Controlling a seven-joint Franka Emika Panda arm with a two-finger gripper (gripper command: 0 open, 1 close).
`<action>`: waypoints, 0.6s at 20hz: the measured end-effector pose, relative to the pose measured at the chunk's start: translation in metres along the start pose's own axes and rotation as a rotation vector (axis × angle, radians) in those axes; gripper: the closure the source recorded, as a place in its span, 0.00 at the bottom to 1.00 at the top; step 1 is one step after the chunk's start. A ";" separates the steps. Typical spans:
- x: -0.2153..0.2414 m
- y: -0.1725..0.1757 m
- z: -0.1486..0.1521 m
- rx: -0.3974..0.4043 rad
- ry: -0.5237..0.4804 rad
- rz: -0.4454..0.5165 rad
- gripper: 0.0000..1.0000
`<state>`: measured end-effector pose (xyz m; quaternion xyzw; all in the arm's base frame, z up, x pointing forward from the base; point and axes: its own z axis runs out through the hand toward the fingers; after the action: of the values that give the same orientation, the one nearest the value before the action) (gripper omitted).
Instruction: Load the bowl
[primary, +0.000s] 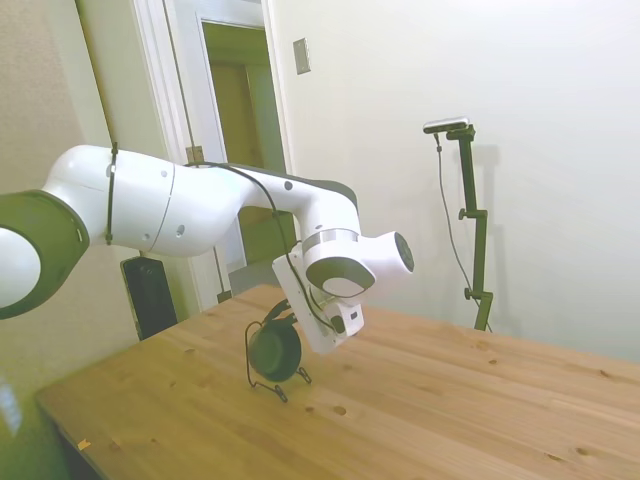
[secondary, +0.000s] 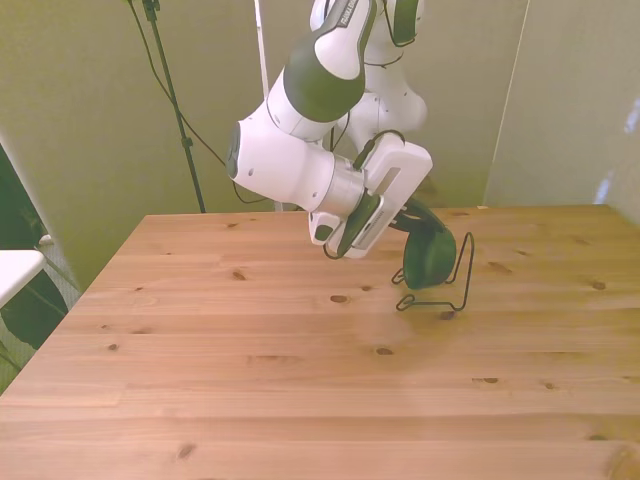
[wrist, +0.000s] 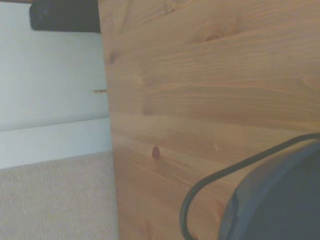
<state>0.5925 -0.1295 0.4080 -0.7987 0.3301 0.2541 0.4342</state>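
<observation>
The dark green bowl (primary: 274, 351) (secondary: 428, 256) stands on its edge inside the thin black wire rack (primary: 272, 386) (secondary: 452, 296), near the table's far side in the side view. My gripper (primary: 285, 314) (secondary: 408, 214) is tilted down right at the bowl's upper rim, and its tips merge with the dark bowl in both views. Close up, the wrist view shows part of the bowl (wrist: 280, 200) with a loop of the rack wire (wrist: 210, 179) around it.
The wooden table (secondary: 250, 380) stretches bare toward the front view's left and near side. Its edge (wrist: 111, 150) runs close to the rack in the wrist view, with carpet and a white baseboard beyond. A doorway stands behind the arm in the side view.
</observation>
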 end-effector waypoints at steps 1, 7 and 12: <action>0.000 0.000 -0.002 0.002 0.003 -0.002 1.00; 0.010 -0.004 0.018 -0.011 0.003 -0.009 1.00; 0.013 -0.003 0.035 -0.021 -0.007 -0.019 1.00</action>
<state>0.5990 -0.1027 0.3832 -0.8053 0.3184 0.2563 0.4295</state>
